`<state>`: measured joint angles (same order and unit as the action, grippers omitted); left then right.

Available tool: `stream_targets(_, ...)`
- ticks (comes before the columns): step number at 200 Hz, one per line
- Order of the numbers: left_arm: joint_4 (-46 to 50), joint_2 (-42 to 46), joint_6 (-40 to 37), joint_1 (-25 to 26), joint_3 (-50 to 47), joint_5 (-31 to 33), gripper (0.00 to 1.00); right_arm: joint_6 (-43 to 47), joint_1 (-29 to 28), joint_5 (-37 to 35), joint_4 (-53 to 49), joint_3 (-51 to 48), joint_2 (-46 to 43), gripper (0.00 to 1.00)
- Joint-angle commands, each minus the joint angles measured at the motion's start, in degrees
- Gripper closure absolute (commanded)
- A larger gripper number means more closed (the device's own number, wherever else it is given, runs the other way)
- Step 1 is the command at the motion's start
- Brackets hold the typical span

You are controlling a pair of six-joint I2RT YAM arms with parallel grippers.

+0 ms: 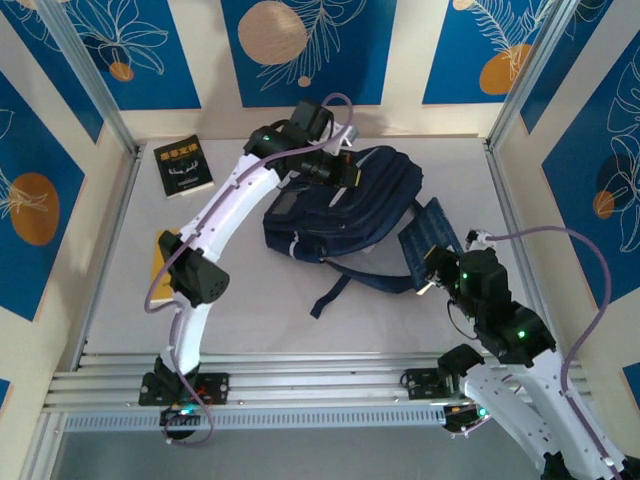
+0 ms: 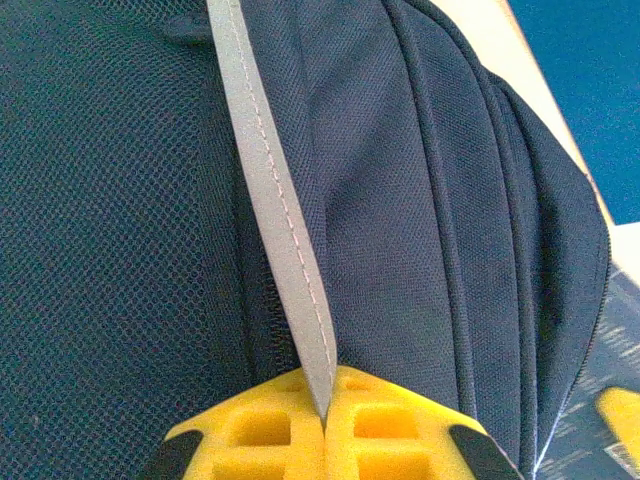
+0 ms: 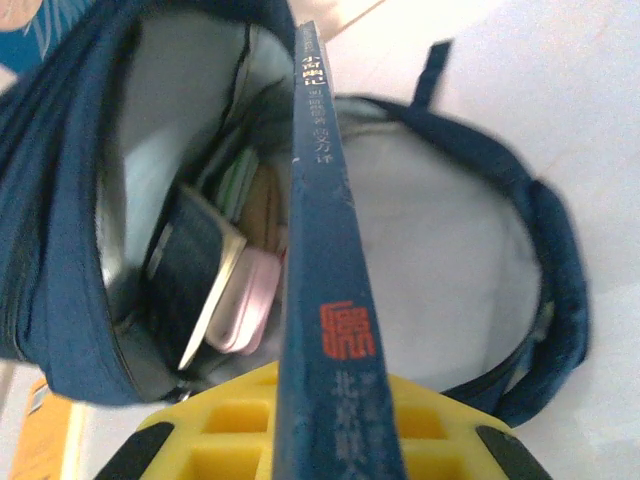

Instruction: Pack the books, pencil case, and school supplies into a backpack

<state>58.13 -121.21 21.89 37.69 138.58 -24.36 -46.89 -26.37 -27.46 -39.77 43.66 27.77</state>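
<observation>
Left end effector (image 2: 325, 405) clenched on pale stripe (image 2: 272, 190) of backpack (image 3: 60, 200), seems to hold mouth open. Right end effector (image 3: 335, 410) grasping dark blue book (image 3: 322, 230) edge-on, just before opening. Pink pencil case (image 3: 250, 305) already inside, beside tilted book (image 3: 195, 270). Risks: held book catches rim or tilted book and twists in grip; stripe slips, mouth collapses.

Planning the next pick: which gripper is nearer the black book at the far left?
Left. The left gripper, shut on the backpack, sits right of the black book; the right gripper, holding a blue book, is farther right.
</observation>
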Motion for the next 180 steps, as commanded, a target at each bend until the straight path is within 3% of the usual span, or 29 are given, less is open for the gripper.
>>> stream_targets(1, -4.2, 6.6, -0.8, -1.8, 0.8, -7.1, 1.00, 0.3, 2.8, 14.5, 7.2, -1.4, -0.6, 1.00)
stream_targets(42, -5.9, 9.0, -2.1, -3.0, -1.3, -13.4, 1.00, -7.1, 15.2, 39.0, 15.5, -4.6, 1.9, 1.00)
stream_targets(63, -6.6, 10.2, -2.8, -3.3, -2.7, -15.7, 1.00, -15.8, 22.7, 52.7, 27.0, -9.8, 3.5, 1.00)
stream_targets(86, -6.9, 11.2, -3.2, -3.5, -3.8, -17.4, 1.00, -25.4, 27.2, 61.4, 41.1, -15.5, 8.0, 1.00)
stream_targets(117, -7.6, 12.3, -3.3, -3.9, -5.0, -19.0, 1.00, -27.4, 26.6, 62.2, 47.6, -16.7, 12.5, 1.00)
stream_targets(180, -8.9, 12.9, -2.5, -4.5, -5.7, -21.3, 1.00, -22.5, 19.5, 54.6, 45.4, -12.0, 18.9, 1.00)
